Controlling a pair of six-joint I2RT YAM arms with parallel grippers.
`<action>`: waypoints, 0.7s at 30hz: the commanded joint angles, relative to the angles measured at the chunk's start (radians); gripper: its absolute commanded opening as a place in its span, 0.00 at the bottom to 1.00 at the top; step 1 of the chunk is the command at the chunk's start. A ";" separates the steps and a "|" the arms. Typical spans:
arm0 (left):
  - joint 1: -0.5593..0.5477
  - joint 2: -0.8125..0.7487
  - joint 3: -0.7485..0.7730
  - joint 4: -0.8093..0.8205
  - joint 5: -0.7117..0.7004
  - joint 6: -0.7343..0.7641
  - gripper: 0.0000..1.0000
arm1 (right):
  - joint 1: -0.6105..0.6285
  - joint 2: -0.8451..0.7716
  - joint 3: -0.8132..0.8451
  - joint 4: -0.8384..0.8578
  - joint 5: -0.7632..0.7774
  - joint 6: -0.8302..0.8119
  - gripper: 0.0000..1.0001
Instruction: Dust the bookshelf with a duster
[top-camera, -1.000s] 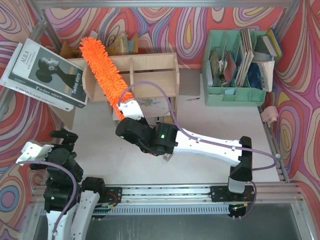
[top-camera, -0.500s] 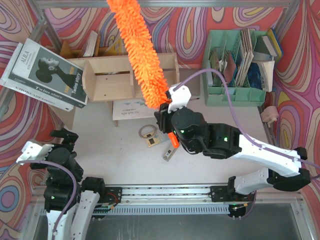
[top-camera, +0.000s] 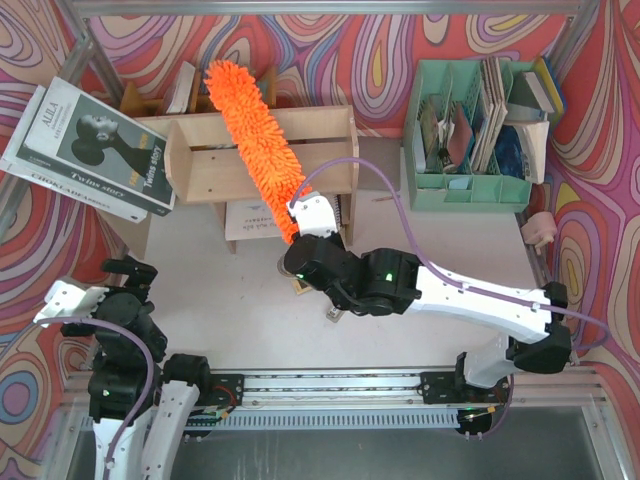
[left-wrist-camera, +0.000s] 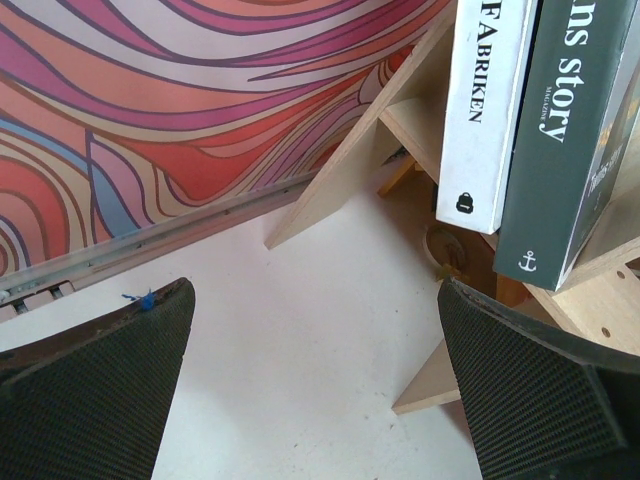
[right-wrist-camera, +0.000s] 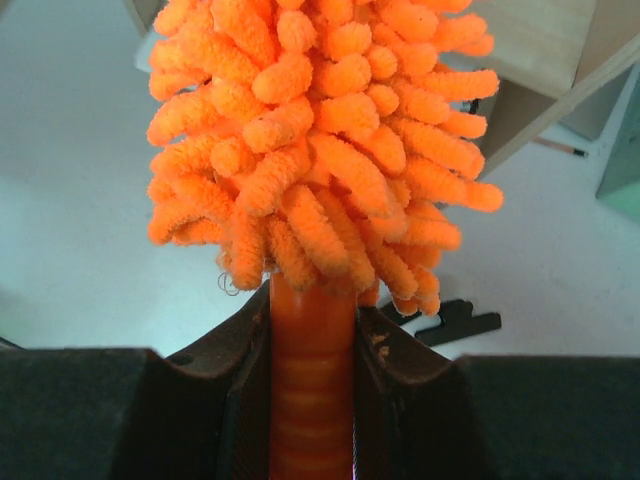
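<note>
The duster (top-camera: 252, 145), bright orange and fluffy, leans across the plywood bookshelf (top-camera: 325, 135) from the back left to the front. It covers the shelf's middle and part of the left compartment. My right gripper (top-camera: 299, 228) is shut on the orange handle just in front of the shelf. In the right wrist view the ribbed handle (right-wrist-camera: 312, 380) sits clamped between the fingers of my right gripper (right-wrist-camera: 312, 400), with the fluffy head (right-wrist-camera: 320, 140) right above them. My left gripper (top-camera: 100, 285) is open and empty at the near left; in its wrist view my left gripper (left-wrist-camera: 315, 400) has only bare table between the pads.
Large books (top-camera: 90, 150) lean against the shelf's left end and show close in the left wrist view (left-wrist-camera: 530, 130). A mint-green organiser (top-camera: 470, 130) with books stands at the back right. Small items (top-camera: 335, 305) lie under the right arm. A paper sheet (top-camera: 248, 218) lies before the shelf.
Half a second ago the duster was held high over the shelf's right half. The right arm has swung it back left and down, across the shelf's middle. The left arm has not moved.
</note>
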 joint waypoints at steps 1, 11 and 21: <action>-0.003 0.005 -0.004 0.017 0.003 0.017 0.98 | -0.023 0.003 0.019 -0.119 0.089 0.122 0.00; -0.003 0.002 -0.005 0.020 0.007 0.016 0.98 | -0.104 -0.124 0.002 -0.319 0.212 0.316 0.00; -0.003 0.000 -0.007 0.023 0.010 0.017 0.98 | -0.104 -0.195 -0.085 0.001 0.032 0.082 0.00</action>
